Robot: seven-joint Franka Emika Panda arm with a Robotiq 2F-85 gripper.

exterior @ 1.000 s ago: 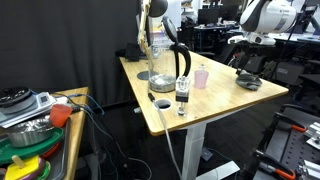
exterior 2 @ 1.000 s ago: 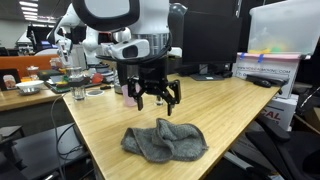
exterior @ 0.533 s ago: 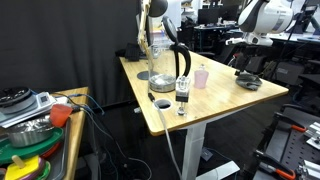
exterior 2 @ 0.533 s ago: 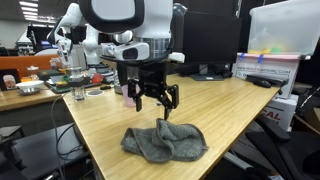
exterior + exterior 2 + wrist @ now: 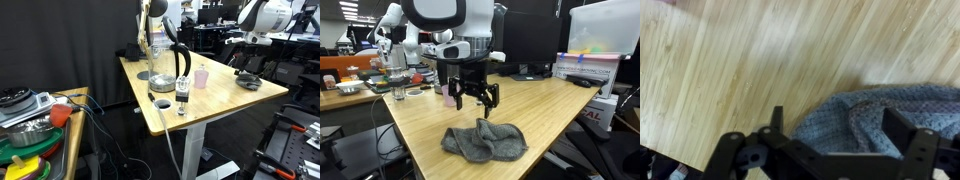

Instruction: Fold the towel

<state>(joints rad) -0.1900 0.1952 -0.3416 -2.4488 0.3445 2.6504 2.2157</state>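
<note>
On the pale wooden table (image 5: 420,125), near its front edge, lies a crumpled grey cloth towel (image 5: 485,140), seemingly soft, light and floppy. Black jaws hang spread wide just above it; pinching an outer corner looks best.

A light wooden table (image 5: 550,110) stands before a black curtain (image 5: 60,40) in a cluttered lab.

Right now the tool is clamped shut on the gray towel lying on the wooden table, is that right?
Not quite. The tool hangs open above the gray towel, gripping nothing; the towel does lie on the wooden table. An exterior view shows it spread wide, clear of the cloth.
</note>
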